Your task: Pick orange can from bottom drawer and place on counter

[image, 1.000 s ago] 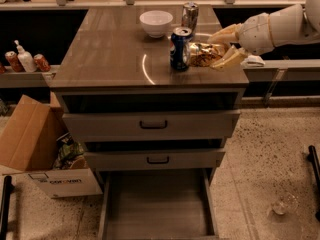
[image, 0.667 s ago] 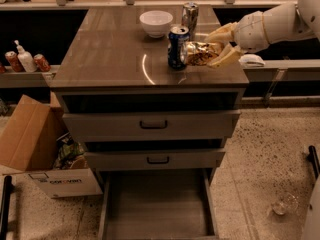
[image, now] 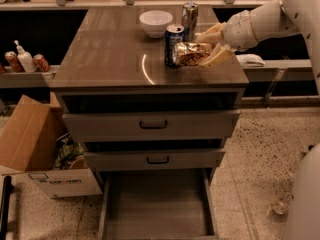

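Note:
The orange can (image: 190,53) lies on its side between my gripper's fingers, low over the right part of the counter (image: 110,54); I cannot tell whether it touches the top. My gripper (image: 206,48) reaches in from the right and is shut on the can. The can's left end is right next to the upright blue can (image: 173,44). The bottom drawer (image: 156,204) is pulled open below, and its grey floor shows nothing on it.
A silver can (image: 189,16) and a white bowl (image: 155,22) stand at the back of the counter. Two drawers with black handles (image: 153,125) are above the open one. A cardboard box (image: 37,149) stands on the floor at left. A white bottle and red cans sit on the left shelf (image: 25,61).
My gripper and the orange can have shifted slightly left and a little lower, closer to the blue can. The blue can has also moved slightly left and back.

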You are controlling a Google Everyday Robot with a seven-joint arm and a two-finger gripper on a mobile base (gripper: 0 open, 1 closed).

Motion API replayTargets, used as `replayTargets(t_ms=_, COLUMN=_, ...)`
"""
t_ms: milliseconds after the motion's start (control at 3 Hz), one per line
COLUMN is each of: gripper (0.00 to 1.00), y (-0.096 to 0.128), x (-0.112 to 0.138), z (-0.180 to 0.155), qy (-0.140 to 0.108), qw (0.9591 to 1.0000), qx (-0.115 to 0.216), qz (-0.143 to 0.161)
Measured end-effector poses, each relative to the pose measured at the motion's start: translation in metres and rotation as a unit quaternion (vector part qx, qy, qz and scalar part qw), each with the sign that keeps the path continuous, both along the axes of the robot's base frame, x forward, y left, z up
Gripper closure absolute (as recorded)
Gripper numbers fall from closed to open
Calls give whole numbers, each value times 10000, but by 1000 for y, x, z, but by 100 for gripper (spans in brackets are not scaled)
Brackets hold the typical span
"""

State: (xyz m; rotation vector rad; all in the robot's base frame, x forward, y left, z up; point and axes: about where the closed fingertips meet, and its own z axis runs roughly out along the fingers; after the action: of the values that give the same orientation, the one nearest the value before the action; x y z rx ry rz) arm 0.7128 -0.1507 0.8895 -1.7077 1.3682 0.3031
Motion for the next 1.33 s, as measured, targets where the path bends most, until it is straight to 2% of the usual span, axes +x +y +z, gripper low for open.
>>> replayTargets(t_ms=333, gripper=100, y=11, x=5, z=-2, qy=44, qw=9999, qx=-17, qz=91)
replayTargets(t_ms=1000, gripper=100, y=15, x=9, z=-11, qy=137, qw=9999, qx=15, qz=98)
replayTargets(t_ms=1333, gripper=81, y=11, x=10, z=-15, qy=166, qw=9998, qx=88, qz=55)
